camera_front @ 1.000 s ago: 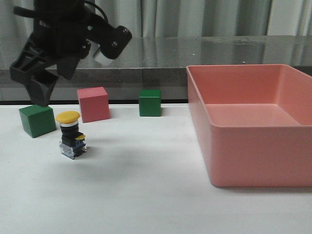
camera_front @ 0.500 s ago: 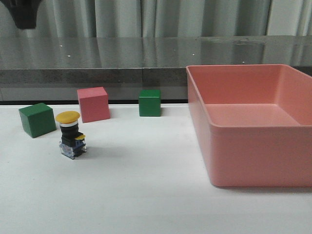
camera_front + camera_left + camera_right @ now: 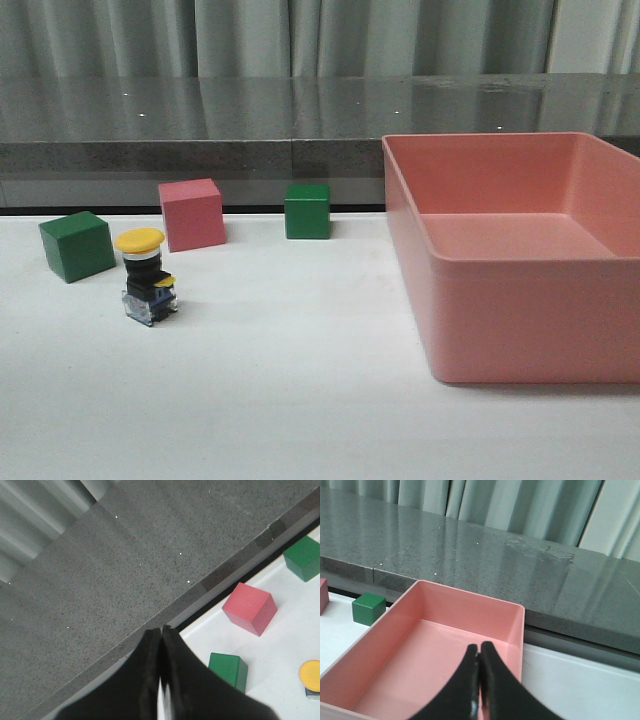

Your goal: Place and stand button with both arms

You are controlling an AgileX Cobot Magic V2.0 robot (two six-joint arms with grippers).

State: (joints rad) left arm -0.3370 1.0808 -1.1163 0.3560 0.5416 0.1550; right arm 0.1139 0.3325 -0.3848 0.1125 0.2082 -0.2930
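The button point(image 3: 147, 275) stands upright on the white table at the left, yellow cap on top, clear base down. Only its yellow cap point(image 3: 310, 675) and part of its base show at the edge of the left wrist view. Neither arm appears in the front view. My left gripper point(image 3: 160, 630) is shut with nothing in it, high above the table's back left edge, well away from the button. My right gripper point(image 3: 479, 645) is shut and empty, held level in front of the pink bin point(image 3: 445, 655).
A green cube point(image 3: 76, 245), a pink cube point(image 3: 191, 213) and a second green cube point(image 3: 307, 210) sit behind the button. The large pink bin point(image 3: 520, 290) fills the table's right side. A dark grey ledge point(image 3: 300, 110) runs along the back.
The left arm, which hung over the green cube by the button a second ago, has lifted up and out of the front view. The button has stayed standing in place.
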